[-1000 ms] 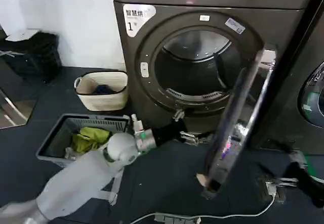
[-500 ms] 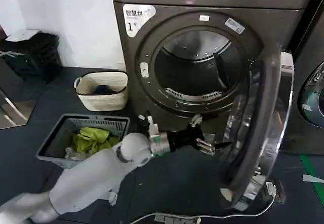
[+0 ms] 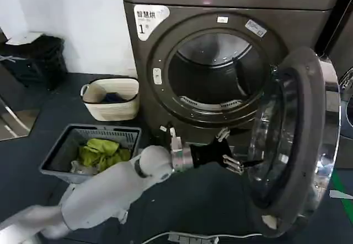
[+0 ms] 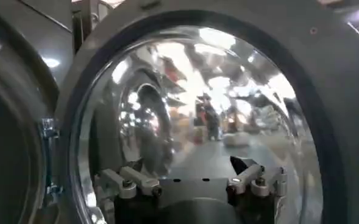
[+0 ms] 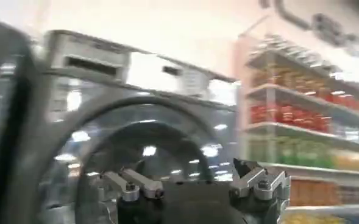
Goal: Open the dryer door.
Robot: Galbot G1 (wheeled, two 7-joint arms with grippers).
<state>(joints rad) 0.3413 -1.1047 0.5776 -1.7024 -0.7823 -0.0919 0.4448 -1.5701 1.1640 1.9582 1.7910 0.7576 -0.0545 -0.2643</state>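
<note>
Reaching across from the near left, the left gripper (image 3: 238,161) sits with its fingers spread apart and holding nothing, right up against the inner face of the dryer door (image 3: 298,144), which looks like it's being pushed rather than grabbed. Compared with a second ago the door has swung a lot further: it was edge-on and pointing toward the robot, and now it stands well out to the right of the drum opening (image 3: 215,70) with its dark rim and glass facing left and out toward the robot. So I'd say the task is basically done, maybe a last nudge left. The arm has followed it rightward too. Whether the fingertips actually touch the glass I can't tell from the head view. The left wrist view has the open fingers (image 4: 127,182) just in front of the glass, all reflections. The right gripper (image 5: 197,185) has its fingers open and empty in its own wrist view, but where it sits in the scene is hard to say. Further left, a grey basket (image 3: 66,144) with green clothes and a cream basket (image 3: 113,109) sit on the floor, well apart from the door.
</note>
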